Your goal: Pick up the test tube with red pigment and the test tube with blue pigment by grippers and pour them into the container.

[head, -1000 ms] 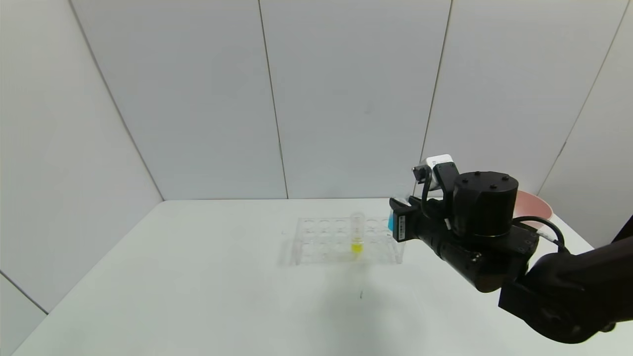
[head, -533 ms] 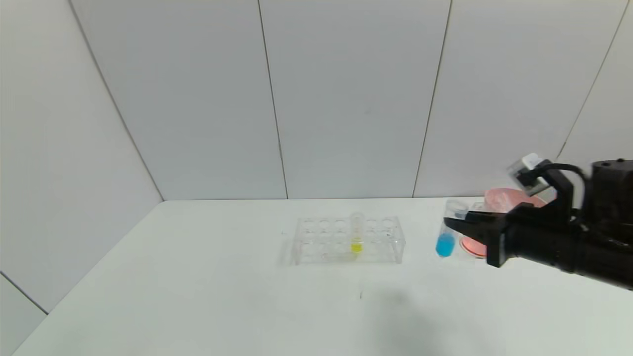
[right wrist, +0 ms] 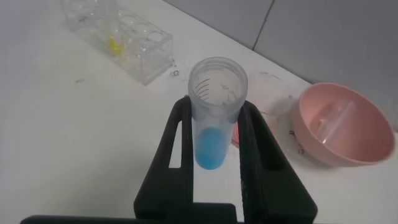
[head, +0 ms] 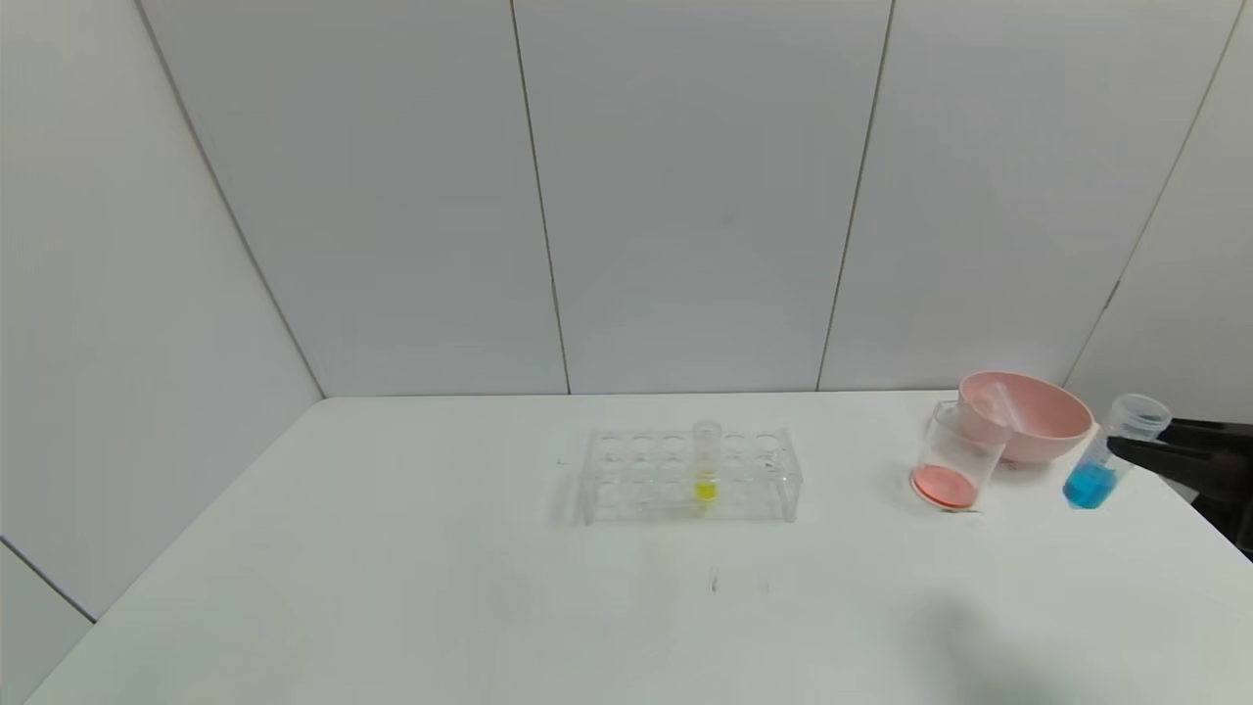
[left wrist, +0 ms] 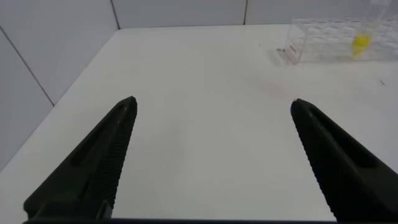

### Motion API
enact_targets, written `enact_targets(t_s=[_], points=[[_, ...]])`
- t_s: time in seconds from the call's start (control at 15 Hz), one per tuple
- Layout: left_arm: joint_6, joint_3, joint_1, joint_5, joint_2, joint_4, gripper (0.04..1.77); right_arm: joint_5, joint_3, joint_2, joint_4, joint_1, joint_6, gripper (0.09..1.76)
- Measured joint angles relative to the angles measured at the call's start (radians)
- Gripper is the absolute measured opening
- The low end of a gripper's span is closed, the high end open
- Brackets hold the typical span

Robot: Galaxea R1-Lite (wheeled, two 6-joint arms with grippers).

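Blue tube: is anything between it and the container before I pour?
Nothing visible blocks it. The right gripper holds the test tube with blue pigment just right of the pink bowl; the container stands in front of that bowl's left side, open tabletop between.

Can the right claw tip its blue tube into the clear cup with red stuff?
Probably yes. The right gripper holds the blue-liquid tube just right of the clear cup; only the pink bowl sits close behind.

place: lab bench | cues: tube rack, pigment tubes, white panelled enclosure
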Motion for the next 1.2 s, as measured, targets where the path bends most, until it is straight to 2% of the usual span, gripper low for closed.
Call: enact_targets(t_s=[0.27, 0.6, 0.8, 1.0, 1.2], points=[[0.000, 0.000, 0.000, 0.000, 0.000, 0.000, 1.76, 0.024, -0.080, 0.123, 0.008, -0.110, -0.086, 0.49], [0.000, 0.000, 0.000, 0.000, 0.000, 0.000, 1.76, 0.016, -0.206, 0.241, 0.052, -0.110, -0.086, 0.49], [0.000, 0.000, 0.000, 0.000, 0.000, 0.000, 1.76, -0.080, -0.376, 0.292, 0.237, -0.076, -0.111, 0.49], [0.000, 0.000, 0.000, 0.000, 0.000, 0.000, 1.76, -0.175, -0.618, 0.361, 0.513, -0.041, -0.248, 0.49], [0.000, 0.000, 0.000, 0.000, 0.000, 0.000, 1.76, -0.221, -0.871, 0.449, 0.751, -0.016, -0.373, 0.49]])
